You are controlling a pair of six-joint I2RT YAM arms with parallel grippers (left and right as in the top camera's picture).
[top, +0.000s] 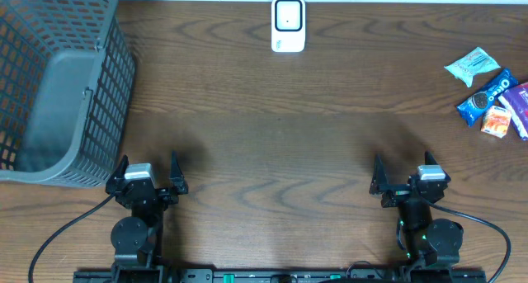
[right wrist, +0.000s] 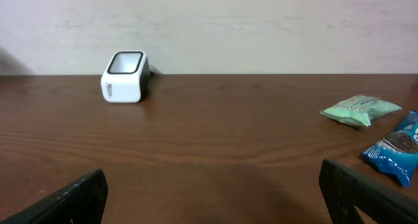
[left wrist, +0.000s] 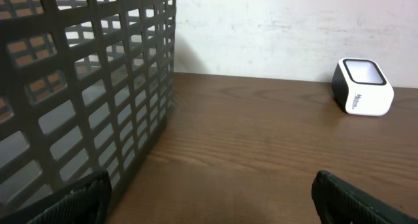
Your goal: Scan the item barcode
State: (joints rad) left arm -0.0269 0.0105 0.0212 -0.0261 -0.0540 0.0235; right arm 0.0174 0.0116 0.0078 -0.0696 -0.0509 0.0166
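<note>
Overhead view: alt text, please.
Two robot arms at the near edge of a dark wooden table, left hand and right hand open. White box-shaped barcode scanner far centre, grey plastic mesh basket left, colourful snack packets right.

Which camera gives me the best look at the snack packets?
Overhead: all four snack packets show, far right. Right wrist catches only the green packet and the blue packet; left wrist shows none.

Mock shop checkout — white barcode scanner (top: 288,24), grey shopping basket (top: 116,85), snack packets (top: 492,91), wooden table (top: 289,134)

Dark wooden table (top: 280,126) with grey basket (top: 117,85), white scanner (top: 288,24), snack packets (top: 487,95) far right
</note>
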